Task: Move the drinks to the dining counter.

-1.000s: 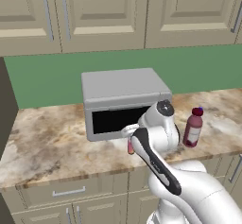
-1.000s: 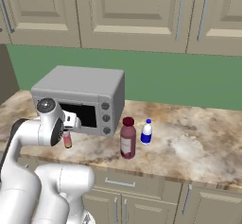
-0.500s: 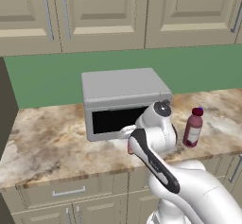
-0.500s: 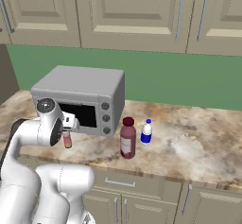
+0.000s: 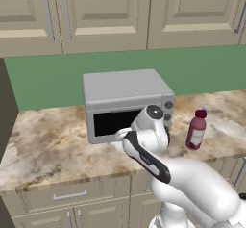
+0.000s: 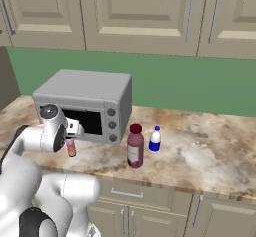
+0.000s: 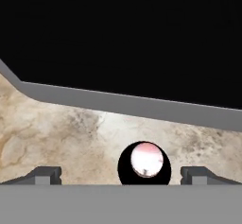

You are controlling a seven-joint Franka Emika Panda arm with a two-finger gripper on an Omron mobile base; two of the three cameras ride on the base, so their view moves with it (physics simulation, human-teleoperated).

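Hand view: open tool [image 7: 121,173] straddles the pink bottle [image 7: 144,164]; closing off-centre could topple it against the microwave [image 7: 123,43].

A kitchen: microwave [image 6: 85,103] on marbled counter [image 6: 210,148] (beige cabinets [image 6: 145,11] above).

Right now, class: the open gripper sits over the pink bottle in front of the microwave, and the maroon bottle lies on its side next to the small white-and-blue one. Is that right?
One error: the maroon bottle stands upright, as the right base view shows. The open gripper does sit over the pink bottle before the microwave, and the white-and-blue bottle stands beside the maroon one.
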